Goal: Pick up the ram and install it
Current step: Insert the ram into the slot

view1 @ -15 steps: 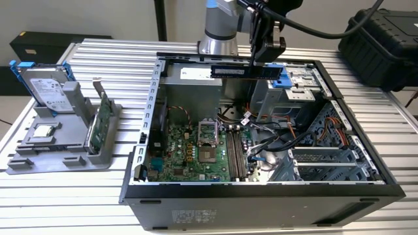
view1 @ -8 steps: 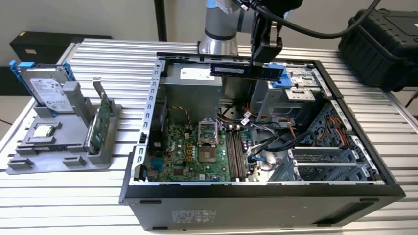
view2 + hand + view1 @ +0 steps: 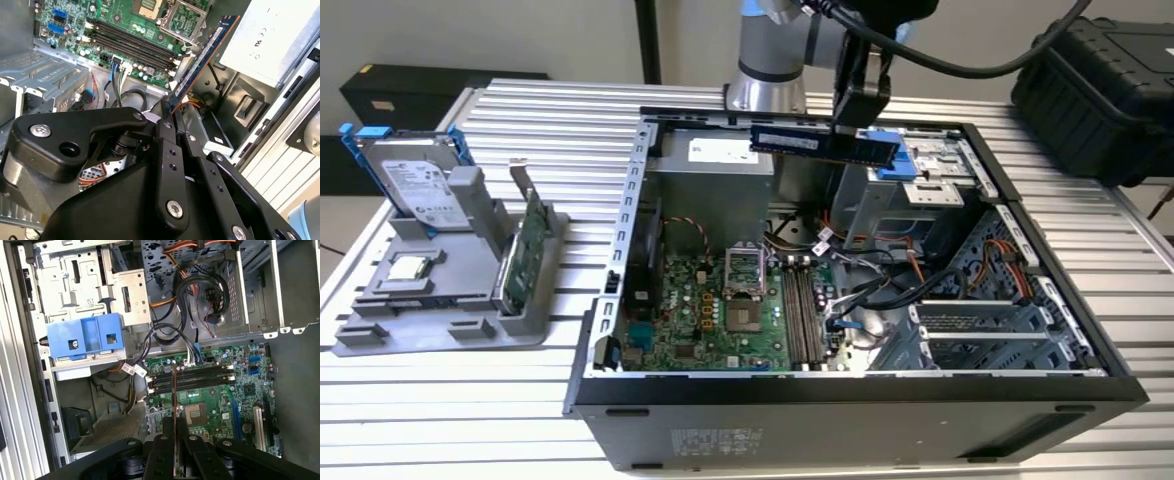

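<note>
The ram is off its resting place and in the air. We see it pinched near its middle by the claw, lying roughly level above the far side of the open computer case, well clear of the motherboard below. In the second wrist view the claw is pressed together around the stick's middle, and the ram runs out from it as a long blue-edged strip. In the first wrist view the ram appears edge-on as a thin line rising from the claw.

So we judge the pick-up done and the install not yet done. The memory slots on the board look empty, and the stick touches none of them; it hangs above them, crossing their length rather than running along it.

Off to the exterior view's left, a grey stand on the table holds a hard drive and a green card, both untouched.
</note>
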### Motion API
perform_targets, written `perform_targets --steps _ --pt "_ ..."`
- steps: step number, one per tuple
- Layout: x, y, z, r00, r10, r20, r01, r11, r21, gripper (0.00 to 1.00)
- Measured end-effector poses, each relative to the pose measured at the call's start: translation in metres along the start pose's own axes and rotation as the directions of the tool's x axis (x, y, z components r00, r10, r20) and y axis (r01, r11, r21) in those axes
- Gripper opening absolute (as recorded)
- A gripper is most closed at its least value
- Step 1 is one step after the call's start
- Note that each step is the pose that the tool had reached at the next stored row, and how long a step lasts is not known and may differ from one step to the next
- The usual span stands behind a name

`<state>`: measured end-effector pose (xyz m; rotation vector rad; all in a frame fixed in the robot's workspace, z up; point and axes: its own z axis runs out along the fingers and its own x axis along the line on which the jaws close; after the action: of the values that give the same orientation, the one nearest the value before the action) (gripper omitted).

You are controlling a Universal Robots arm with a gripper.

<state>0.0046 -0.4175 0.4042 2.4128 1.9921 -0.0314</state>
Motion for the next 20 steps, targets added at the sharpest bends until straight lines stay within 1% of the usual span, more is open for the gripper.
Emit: perform_targets --steps 5,10,16,20 --pt "0.0000 0.0000 0.0000 0.9991 0.043 0.0000 -0.043 0.9991 0.0011 0.00" --pt "0.0000 0.0000 0.0000 0.9962 0.087 -0.0001 -0.087 0.9962 0.0021 0.00" --pt "0.0000 0.0000 0.0000 0.9903 0.139 -0.0002 -0.139 0.9903 0.0033 0.00" --pt "0.0000 0.0000 0.0000 0.9849 0.173 -0.0001 -0.173 0.9848 0.0041 0.00"
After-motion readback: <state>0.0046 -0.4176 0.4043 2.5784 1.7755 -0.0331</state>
